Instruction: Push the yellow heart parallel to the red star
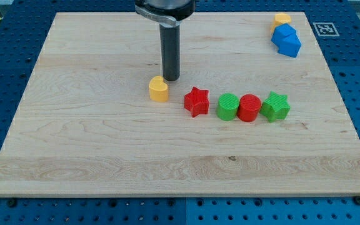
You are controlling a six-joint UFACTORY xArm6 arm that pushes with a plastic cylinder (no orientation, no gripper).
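Observation:
The yellow heart (pixel 159 89) sits on the wooden board a little left of centre. The red star (pixel 197 101) lies just to its right and slightly lower in the view, a small gap between them. My tip (pixel 170 79) rests on the board just above and to the right of the yellow heart, close to its upper right edge. I cannot tell if it touches the heart. The rod rises straight up out of the view's top.
A green cylinder (pixel 228 107), a red cylinder (pixel 249 107) and a green star (pixel 275 105) line up right of the red star. Two blue blocks (pixel 285 40) and a small yellow block (pixel 282 19) sit at the top right corner. The board (pixel 105 156) ends at blue perforated table.

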